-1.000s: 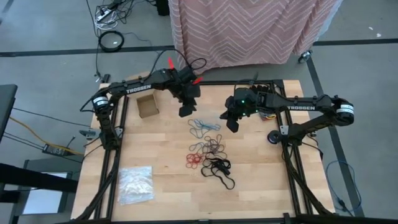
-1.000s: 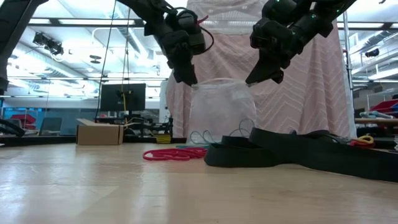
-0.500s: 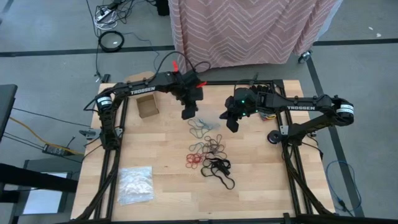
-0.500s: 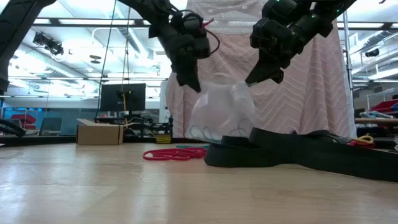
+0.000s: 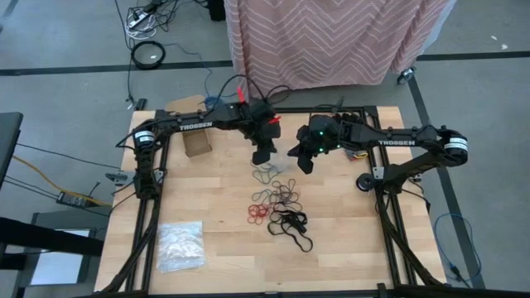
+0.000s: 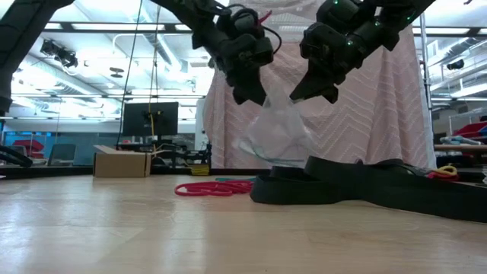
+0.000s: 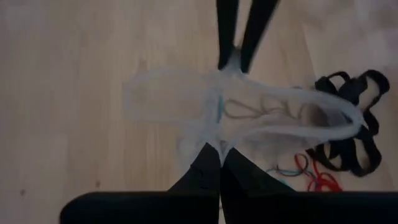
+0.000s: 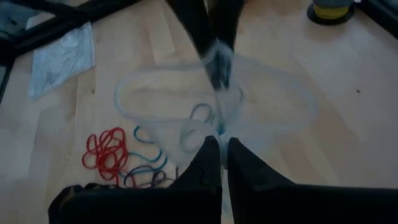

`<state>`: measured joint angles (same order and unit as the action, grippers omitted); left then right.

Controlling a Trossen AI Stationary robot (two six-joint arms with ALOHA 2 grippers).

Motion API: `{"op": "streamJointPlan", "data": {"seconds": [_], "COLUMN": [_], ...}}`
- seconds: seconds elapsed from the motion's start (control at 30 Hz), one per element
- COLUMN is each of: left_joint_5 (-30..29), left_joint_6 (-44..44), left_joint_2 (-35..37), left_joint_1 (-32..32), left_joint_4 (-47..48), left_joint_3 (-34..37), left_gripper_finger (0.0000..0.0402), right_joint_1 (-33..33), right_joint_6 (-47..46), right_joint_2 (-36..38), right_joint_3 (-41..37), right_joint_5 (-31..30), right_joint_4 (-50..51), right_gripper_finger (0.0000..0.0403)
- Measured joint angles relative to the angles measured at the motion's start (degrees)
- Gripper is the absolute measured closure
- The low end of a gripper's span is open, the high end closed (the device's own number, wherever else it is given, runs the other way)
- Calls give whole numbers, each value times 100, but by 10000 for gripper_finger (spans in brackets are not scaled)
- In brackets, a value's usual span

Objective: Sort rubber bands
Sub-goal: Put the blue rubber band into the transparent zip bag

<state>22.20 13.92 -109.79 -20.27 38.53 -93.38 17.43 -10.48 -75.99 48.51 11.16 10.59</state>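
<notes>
Now my left claw (image 6: 255, 97) and my right claw (image 6: 300, 91) are both closed on the rim of the clear bag (image 6: 278, 133). I should keep its mouth open. Rubber bands (image 5: 277, 203) lie at 6 o'clock on the worktop (image 5: 224, 215).

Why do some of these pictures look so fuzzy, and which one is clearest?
High view: evenly lit and the sharpest, loose rubber bands distinct on the table. Low view: bright room behind, both arms dark silhouettes, near tabletop soft. Left wrist view: the clear bag smeared and hazy. Right wrist view: the same bag blurred, the other gripper's fingers streaked.
</notes>
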Motion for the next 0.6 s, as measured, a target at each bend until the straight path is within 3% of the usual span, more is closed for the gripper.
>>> {"op": "streamJointPlan", "data": {"seconds": [0.2, 0.4, 0.6], "left_joint_5": [141, 222, -156], "left_joint_6": [-107, -69, 57], "left_joint_2": [-208, -663, -663], "left_joint_1": [11, 4, -163], "left_joint_4": [-330, 40, 717], "left_joint_3": [-287, -858, -1040], "left_gripper_finger": [401, 401, 393], "right_joint_1": [8, 119, 247], "right_joint_6": [41, 106, 220], "right_joint_2": [-182, -273, -147], "right_joint_3": [165, 333, 345], "right_joint_5": [104, 223, 67], "right_joint_4": [-180, -172, 321], "right_gripper_finger": [403, 403, 403]}}
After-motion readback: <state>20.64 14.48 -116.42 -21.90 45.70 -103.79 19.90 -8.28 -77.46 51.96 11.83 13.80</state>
